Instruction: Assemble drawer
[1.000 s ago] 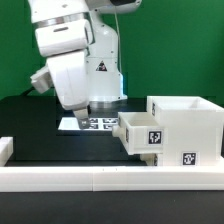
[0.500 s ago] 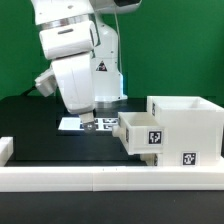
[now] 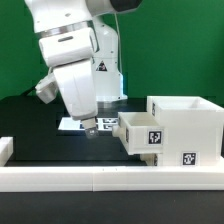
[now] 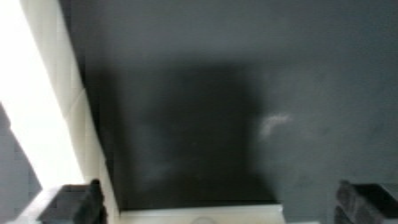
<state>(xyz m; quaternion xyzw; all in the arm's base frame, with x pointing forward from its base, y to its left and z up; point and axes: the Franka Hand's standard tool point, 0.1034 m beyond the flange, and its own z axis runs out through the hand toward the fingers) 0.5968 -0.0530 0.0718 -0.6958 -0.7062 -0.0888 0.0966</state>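
The white drawer casing [image 3: 186,128] stands at the exterior view's right and bears a tag low on its front. One shallow tray [image 3: 140,131] with a tag sticks out of its side, partly pushed in. A second tray shows just below the first, mostly pushed in. My gripper [image 3: 88,127] hangs low over the black table, a short way to the exterior view's left of that tray and apart from it. In the wrist view my gripper [image 4: 222,205] is open and empty, with its dark fingers [image 4: 75,203] spread wide over dark table and a white edge [image 4: 214,217] that I cannot identify.
A long low white rail [image 3: 90,178] runs along the front of the table. The marker board [image 3: 104,122] lies flat behind my gripper, partly hidden by it. A white strip [image 4: 32,100] runs along one side of the wrist view. A green wall stands behind.
My arm has moved down and a little toward the exterior view's right, bringing the gripper closer to the table and the tray. The drawer parts have not moved.
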